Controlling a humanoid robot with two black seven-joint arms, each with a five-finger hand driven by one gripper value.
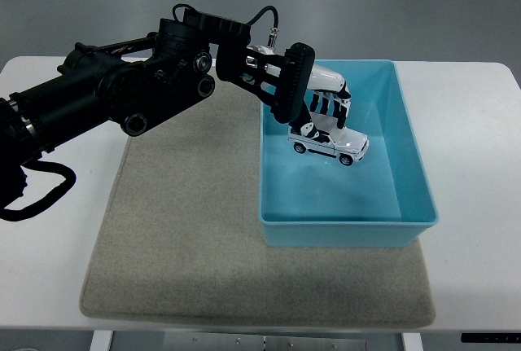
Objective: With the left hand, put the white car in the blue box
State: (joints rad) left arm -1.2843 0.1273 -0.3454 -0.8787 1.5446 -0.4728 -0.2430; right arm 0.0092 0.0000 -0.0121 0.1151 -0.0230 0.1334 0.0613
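**Observer:** Where did the white car (pixel 330 144) sit relative to your robot hand (pixel 324 107) at that point?

**Me:** Directly beneath it. From where I watched, the left robot hand reached in from about ten o'clock, fingers curled down over the roof and clamped on the car. The car hung inside the blue box (pixel 411 160), over the middle of its floor, a touch toward the twelve o'clock wall.

**Observer:** Was it resting on the bottom?

**Me:** I couldn't say for sure. The wheels looked close to the floor, but I couldn't tell touching from just above.

**Observer:** And the car's long axis?

**Me:** It ran roughly nine to three, with the three o'clock end dipped slightly toward four. The box's long side ran twelve to six, so the car lay crosswise in it, with room at both ends.

**Observer:** So what did the next move depend on?

**Me:** I judged it came down to that vertical relation: the robot hand above, the car below. A small drop, then spreading the fingers, should leave it in the box.

**Observer:** The other arm?

**Me:** I didn't see it anywhere over the desk (pixel 472 115).
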